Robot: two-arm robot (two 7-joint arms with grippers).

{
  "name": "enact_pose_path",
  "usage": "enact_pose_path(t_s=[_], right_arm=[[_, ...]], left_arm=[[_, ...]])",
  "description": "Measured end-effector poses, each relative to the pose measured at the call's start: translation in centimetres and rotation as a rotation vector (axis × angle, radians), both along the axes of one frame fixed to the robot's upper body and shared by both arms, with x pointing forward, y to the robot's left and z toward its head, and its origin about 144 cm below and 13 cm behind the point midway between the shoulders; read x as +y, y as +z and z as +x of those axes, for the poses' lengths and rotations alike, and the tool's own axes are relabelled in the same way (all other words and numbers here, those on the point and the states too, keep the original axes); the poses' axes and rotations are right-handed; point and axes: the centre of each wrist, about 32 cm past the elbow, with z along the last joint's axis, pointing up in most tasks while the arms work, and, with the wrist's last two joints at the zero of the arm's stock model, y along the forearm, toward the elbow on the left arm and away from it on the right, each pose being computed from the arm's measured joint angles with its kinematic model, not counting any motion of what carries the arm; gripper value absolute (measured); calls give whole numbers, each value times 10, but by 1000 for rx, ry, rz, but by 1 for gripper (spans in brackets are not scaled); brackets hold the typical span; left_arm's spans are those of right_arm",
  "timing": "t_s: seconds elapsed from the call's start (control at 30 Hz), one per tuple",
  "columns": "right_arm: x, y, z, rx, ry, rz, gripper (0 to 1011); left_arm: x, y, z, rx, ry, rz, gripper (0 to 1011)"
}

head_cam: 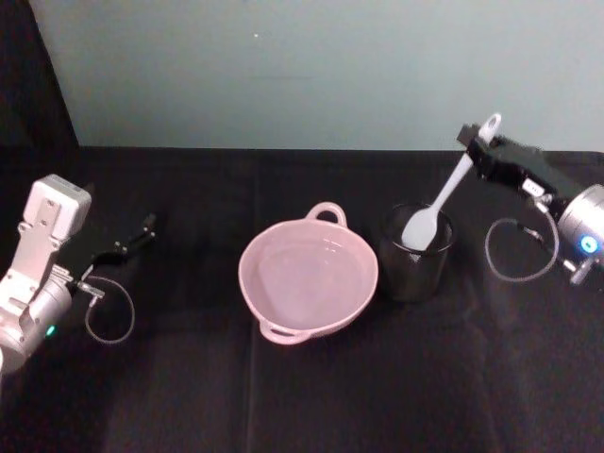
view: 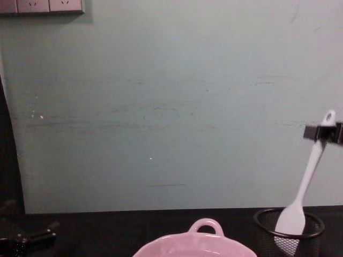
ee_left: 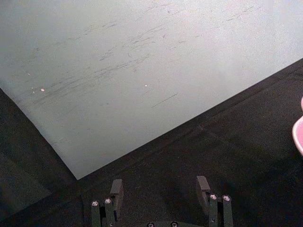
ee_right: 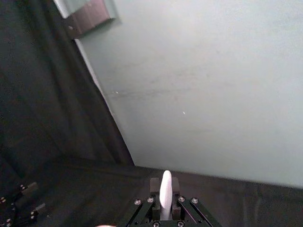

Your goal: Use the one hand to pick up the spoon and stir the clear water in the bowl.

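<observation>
One arm holds the long slim white plastic spoon (head_cam: 448, 193), with its head down inside the black wire-mesh cup (head_cam: 415, 269).

The right tool (head_cam: 475, 143) is closed on the handle just under the small hole at its end. In the head view the long axis of the spoon runs from the head at 7 o'clock up to the handle at 1 o'clock. The wide pale-pink ceramic bowl (head_cam: 247, 274) with the clear water (head_cam: 307, 278) stands on the black bench (head_cam: 189, 377) just beside the cup, at about 8 o'clock from it. I judge the spoon must first rise clear of the cup rim, then travel that way. The left tool (head_cam: 142, 231) rests well apart at 9 o'clock of the bowl, fingers (ee_left: 116, 187) spread and holding nothing.
</observation>
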Motion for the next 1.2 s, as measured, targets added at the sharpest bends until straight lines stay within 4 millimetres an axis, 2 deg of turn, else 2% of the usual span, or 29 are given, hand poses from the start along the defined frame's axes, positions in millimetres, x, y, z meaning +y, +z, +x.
enact_pose_path(t_s=[0.47,0.63,0.73,0.9,1.07,1.2], right_arm=[[5,74,6,-129,125,-84,121],[18,101,8,-196,190,-101,121],[29,107,12,-218,246,-116,121],[47,98,21,-221,333,-140,121],[67,70,36,-187,414,-199,121],[75,51,44,-180,438,-239,121]], left_arm=[[0,0,0,0,0,0,1011],[0,0,0,0,0,0,1011],[0,0,0,0,0,0,1011],[0,0,0,0,0,0,1011],[0,0,0,0,0,0,1011],[0,0,0,0,0,0,1011]])
